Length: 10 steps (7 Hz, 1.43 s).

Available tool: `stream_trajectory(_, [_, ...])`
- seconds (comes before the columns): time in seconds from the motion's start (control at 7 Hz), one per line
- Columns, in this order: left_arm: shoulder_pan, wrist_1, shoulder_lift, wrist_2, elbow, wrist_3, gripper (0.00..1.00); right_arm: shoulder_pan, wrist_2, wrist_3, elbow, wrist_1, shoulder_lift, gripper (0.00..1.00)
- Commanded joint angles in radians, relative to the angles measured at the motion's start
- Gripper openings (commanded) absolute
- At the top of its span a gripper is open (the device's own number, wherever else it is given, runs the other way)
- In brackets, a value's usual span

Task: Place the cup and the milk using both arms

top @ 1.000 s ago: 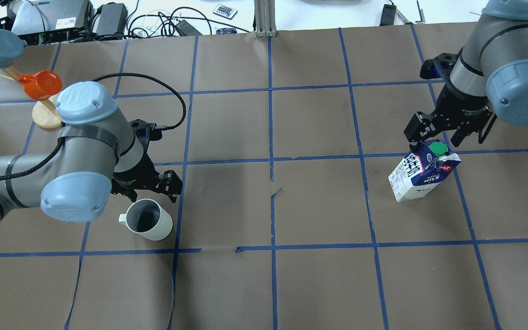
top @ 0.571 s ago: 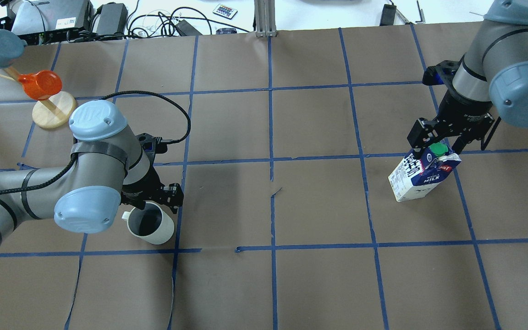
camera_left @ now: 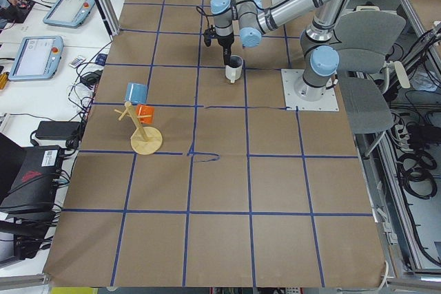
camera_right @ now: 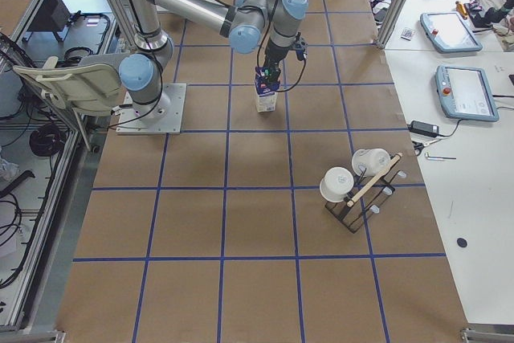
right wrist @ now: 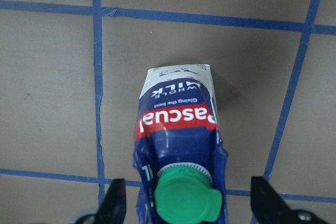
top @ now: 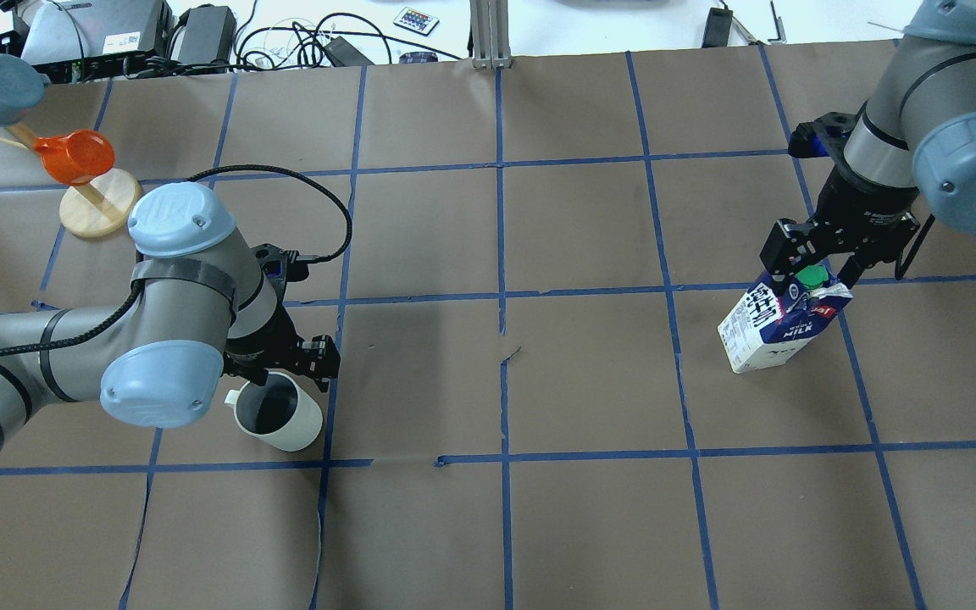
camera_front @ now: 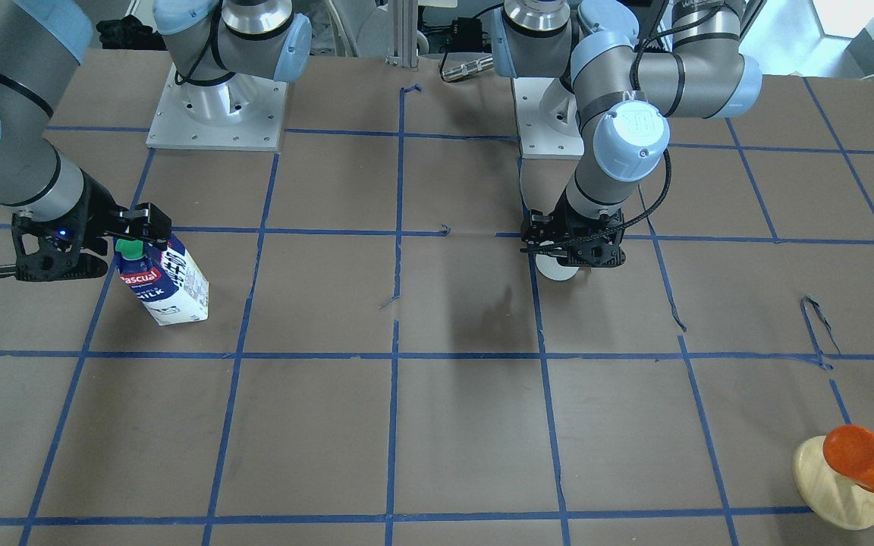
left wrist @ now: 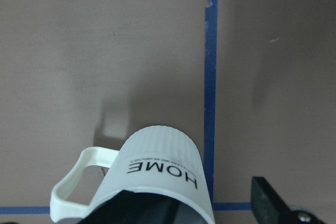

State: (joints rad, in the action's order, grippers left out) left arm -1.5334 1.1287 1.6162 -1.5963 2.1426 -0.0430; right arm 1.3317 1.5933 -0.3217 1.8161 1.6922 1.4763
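I'm holding the left tool wide open over the cup, gripping nothing. The right tool is straddling the milk gable, also open. Both are standing on the desk, so I'm judging that the right grasp comes next, then the left.

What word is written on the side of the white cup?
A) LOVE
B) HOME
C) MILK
B: the left wrist view shows dark letters spelling HOME on the wall of the cup.
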Motion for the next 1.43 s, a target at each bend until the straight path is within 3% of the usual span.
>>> stream_trajectory(0.0, [-0.005,0.037,0.005,0.001,-0.012,0.114,0.92,0.0,-0.006,0.001,0.0,-0.002,-0.001,0.57])
stream_trajectory(0.57, [-0.004,0.115,0.014,0.003,-0.049,0.293,0.92,0.001,-0.01,0.004,-0.011,0.0,0.004,0.17])
stream_trajectory(0.86, [-0.004,0.147,0.013,0.006,-0.053,0.42,0.92,0.001,-0.01,0.006,-0.038,-0.002,0.003,0.13])
stream_trajectory(1.14, [-0.007,0.18,0.011,0.013,-0.056,0.56,1.0,0.001,-0.004,0.007,-0.044,0.001,0.001,0.13])
stream_trajectory(1.29, [-0.007,0.181,0.014,0.015,-0.055,0.555,0.95,0.001,-0.004,0.007,-0.044,0.0,0.002,0.13])
